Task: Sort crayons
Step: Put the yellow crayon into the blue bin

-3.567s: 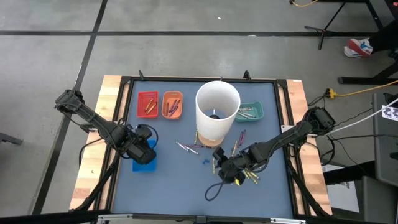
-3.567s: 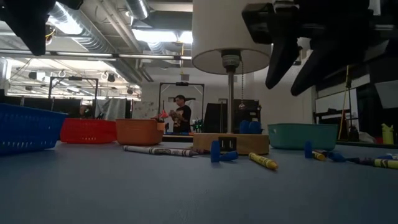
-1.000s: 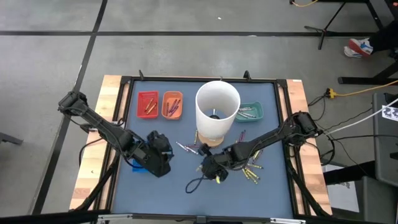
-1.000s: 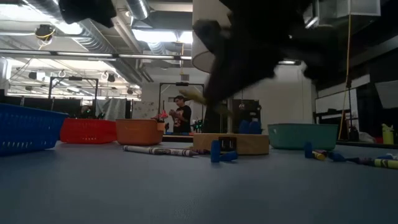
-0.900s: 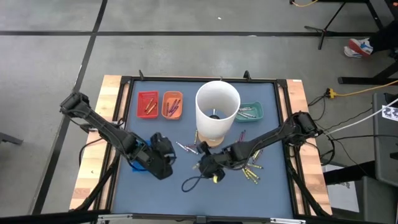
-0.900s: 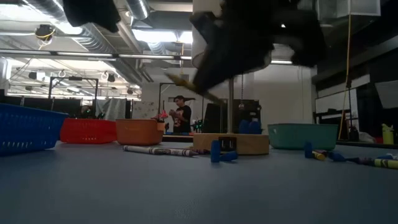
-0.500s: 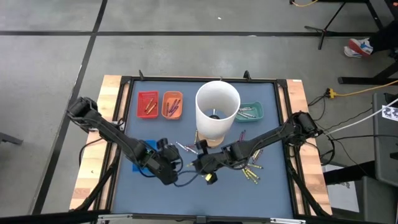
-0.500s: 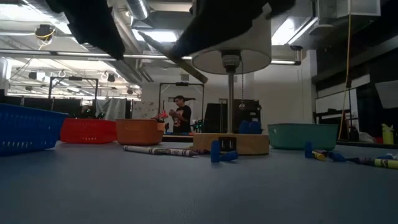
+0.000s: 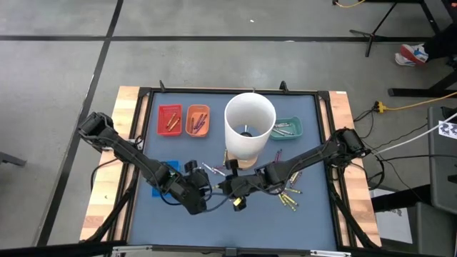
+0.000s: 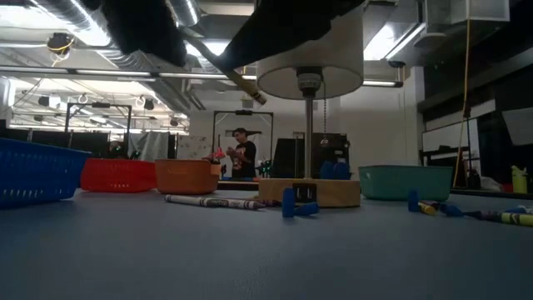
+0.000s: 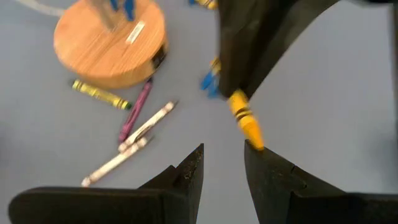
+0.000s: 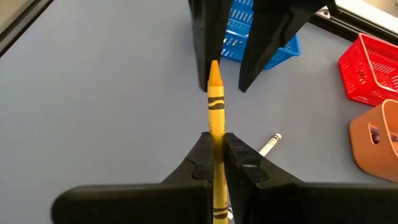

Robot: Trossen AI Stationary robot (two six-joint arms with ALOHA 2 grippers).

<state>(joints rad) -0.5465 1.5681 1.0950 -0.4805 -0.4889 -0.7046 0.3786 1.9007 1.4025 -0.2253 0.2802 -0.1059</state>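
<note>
A yellow crayon (image 12: 215,102) hangs above the blue mat, and my right gripper (image 12: 216,148) is shut on it near the mat's middle (image 9: 223,188). Its pointed tip (image 11: 254,138) reaches between the open fingers of my left gripper (image 11: 222,152), close beside one of them; whether it touches I cannot tell. My left gripper (image 9: 209,190) faces the right one from the table's left. Loose crayons (image 11: 138,121) lie flat on the mat near the round wooden base (image 11: 111,40) of the tall white cylinder (image 9: 250,127). My right gripper pinches the yellow crayon between its two fingers at the wrapped shaft (image 12: 215,132). The crayon runs along the fingers and its pointed end sticks out past them toward the table's left. It is lifted clear of the mat.
Red (image 9: 170,119), orange (image 9: 198,120) and teal (image 9: 287,128) trays line the far edge; a blue tray (image 9: 163,173) sits under my left arm. More crayons (image 9: 287,198) lie right of my right gripper. A person stands in the room beyond the table (image 10: 244,154).
My left gripper has gone down and toward the table's right, up to the right gripper, staying open. My right gripper has risen a little and rolled its wrist, picking the yellow crayon up off the mat; its tip now stands at the left gripper's fingers.
</note>
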